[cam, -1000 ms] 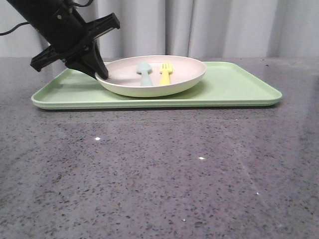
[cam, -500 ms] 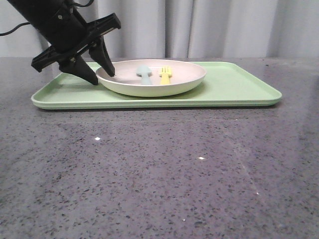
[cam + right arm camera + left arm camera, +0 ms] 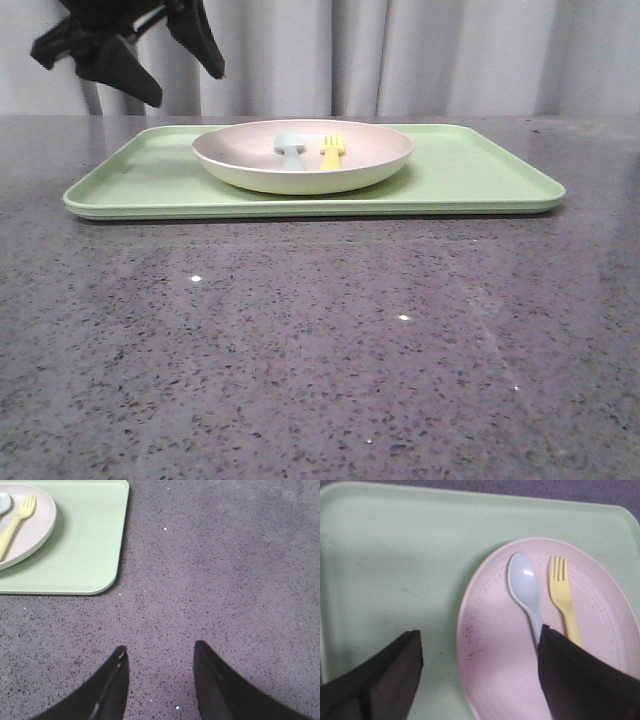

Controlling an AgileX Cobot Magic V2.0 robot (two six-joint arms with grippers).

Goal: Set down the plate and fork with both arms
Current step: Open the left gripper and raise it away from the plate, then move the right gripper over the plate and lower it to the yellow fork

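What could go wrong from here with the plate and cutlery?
1. The fork and spoon lie side by side in the plate; a pinch at the fork could nudge the spoon.
2. The left hand hangs open above the tray; a low descent could strike the plate's rim and tip it.
3. The right hand is over bare table, far from the fork.

Both arms end in a matte black pincer with two pointed, tapering fingers.

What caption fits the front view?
Open left gripper above the tray; plate holds fork and spoon.
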